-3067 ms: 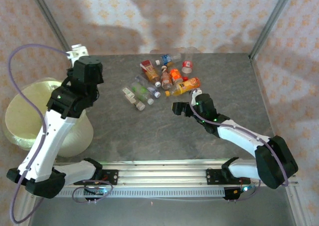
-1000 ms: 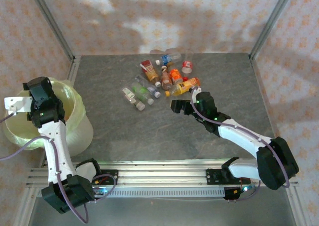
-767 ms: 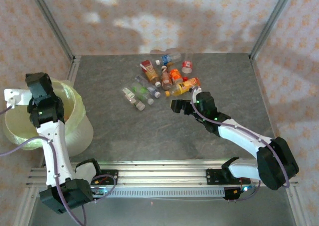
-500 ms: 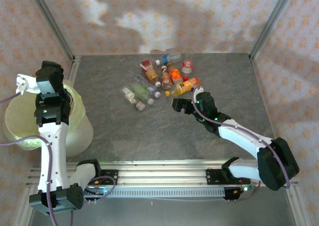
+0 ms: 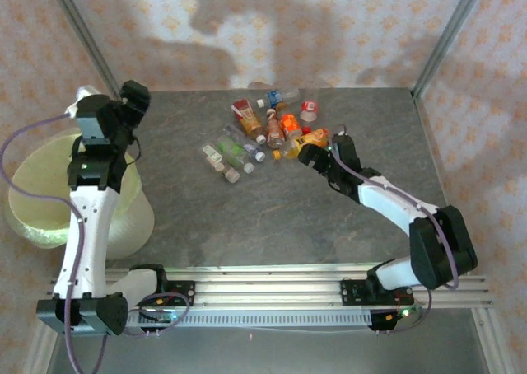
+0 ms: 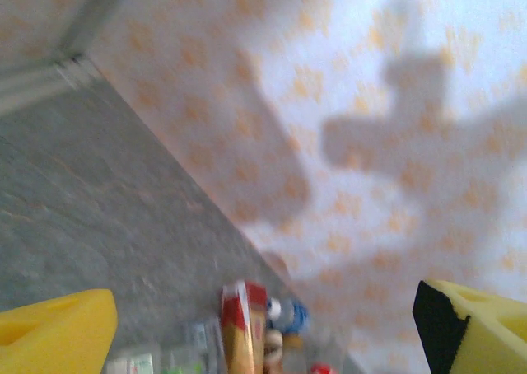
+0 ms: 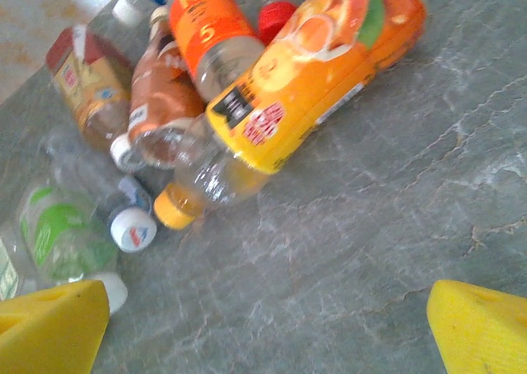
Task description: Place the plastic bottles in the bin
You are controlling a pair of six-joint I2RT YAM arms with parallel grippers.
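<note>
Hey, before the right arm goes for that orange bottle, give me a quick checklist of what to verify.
1. Right gripper open, nothing in it: ok.
2. Orange bottle lying on the table just ahead of it: ok.
3. Orange bottle free of its neighbours: not ok, other bottles lie against it.
4. Left gripper open and empty: ok.
5. Left gripper well away from the pile: ok.
6. Room left in the bin: cannot tell.

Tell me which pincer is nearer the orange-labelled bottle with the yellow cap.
Right. The right pincer is open right beside the orange-labelled bottle; the left pincer is far off, above the far-left corner of the table.
</note>
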